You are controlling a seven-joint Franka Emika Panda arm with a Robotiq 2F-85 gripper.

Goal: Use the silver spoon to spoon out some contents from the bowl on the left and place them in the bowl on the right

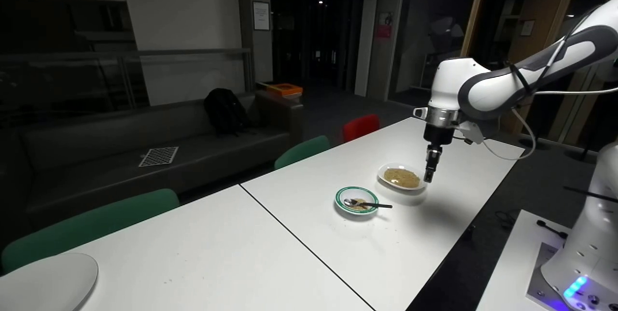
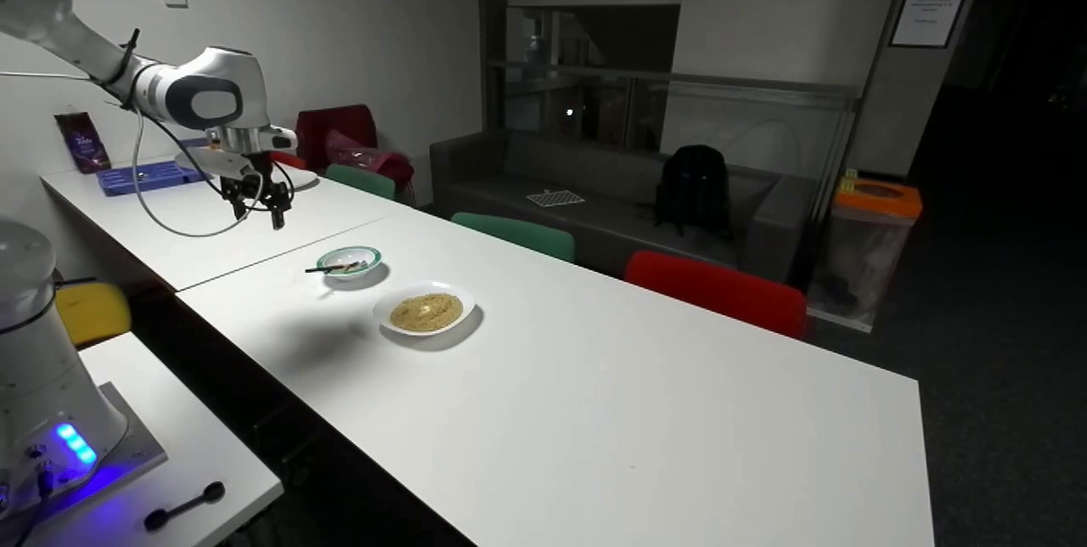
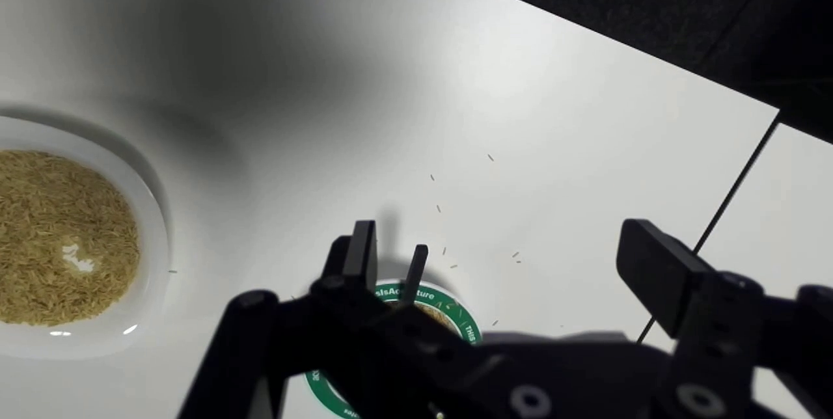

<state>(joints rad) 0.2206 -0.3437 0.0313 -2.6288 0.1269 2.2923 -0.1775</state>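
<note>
In both exterior views the bowl on the left is white with a green rim [image 1: 357, 189] and holds a small amount of tan grains. The silver spoon [image 1: 374, 204] rests in it, metal head inside and dark handle [image 3: 414, 269] jutting over the rim. The bowl on the right is an all-white shallow dish [image 2: 384, 307] heaped with tan contents [image 2: 433, 309]. My gripper [image 3: 498, 243] hangs well above the table, pointing down, open with nothing held. In the wrist view its left finger [image 3: 362, 253] appears beside the handle, which lies lower; the gripper body hides most of the green-rimmed bowl.
Loose grains [image 3: 516, 254] are scattered around the green-rimmed bowl. A white plate [image 1: 48, 282] lies farther along the table past the seam. A blue tray [image 2: 149, 177] and a dark bag [image 2: 83, 142] stand at the far end. Chairs [image 2: 718, 292] line the sofa side.
</note>
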